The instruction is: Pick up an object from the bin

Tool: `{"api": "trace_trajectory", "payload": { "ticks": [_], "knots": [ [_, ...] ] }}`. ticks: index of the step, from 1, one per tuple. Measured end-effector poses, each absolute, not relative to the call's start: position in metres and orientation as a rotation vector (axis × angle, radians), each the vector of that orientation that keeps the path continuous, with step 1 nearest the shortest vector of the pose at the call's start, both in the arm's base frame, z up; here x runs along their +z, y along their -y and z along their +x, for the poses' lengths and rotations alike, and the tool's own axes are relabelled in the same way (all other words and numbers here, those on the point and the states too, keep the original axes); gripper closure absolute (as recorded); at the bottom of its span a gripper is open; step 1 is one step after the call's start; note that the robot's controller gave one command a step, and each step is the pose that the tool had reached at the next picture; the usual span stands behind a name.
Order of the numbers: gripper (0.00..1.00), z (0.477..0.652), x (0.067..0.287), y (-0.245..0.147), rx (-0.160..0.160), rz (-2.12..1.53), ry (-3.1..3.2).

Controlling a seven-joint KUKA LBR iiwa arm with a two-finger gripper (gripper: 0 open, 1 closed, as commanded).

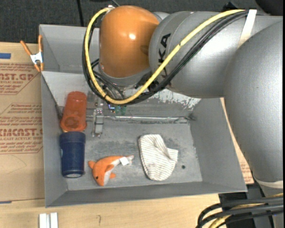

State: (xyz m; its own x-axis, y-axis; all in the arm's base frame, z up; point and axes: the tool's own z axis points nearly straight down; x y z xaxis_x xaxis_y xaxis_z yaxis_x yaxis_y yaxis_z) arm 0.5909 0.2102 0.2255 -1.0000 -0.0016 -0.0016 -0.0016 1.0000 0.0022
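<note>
My pincer hangs low at the back left of the bin, under my orange wrist cover. Whether it is spread or pressed together I cannot tell, and I see nothing held in it. The orange cup lies on its side along the left wall, just beside my pincer on the view's left. Whether they touch I cannot tell. A blue cup lies just past its open end, nearer the front. An orange fish and a striped cloth lie near the front, well apart from my pincer.
</note>
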Motion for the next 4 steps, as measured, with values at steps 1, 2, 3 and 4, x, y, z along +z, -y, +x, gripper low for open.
{"api": "trace_trajectory", "payload": {
  "ticks": [1, 2, 3, 4],
  "knots": [
    [0.0, 0.583, 0.184, -0.199, 0.003, -0.107, -3.132],
    [0.0, 0.568, 0.132, -0.193, 0.001, -0.463, -3.104],
    [0.0, 0.552, 0.102, -0.161, 0.003, -0.624, -3.077],
    [0.0, 0.518, 0.126, -0.158, 0.0, -0.419, -3.12]
  ]
}}
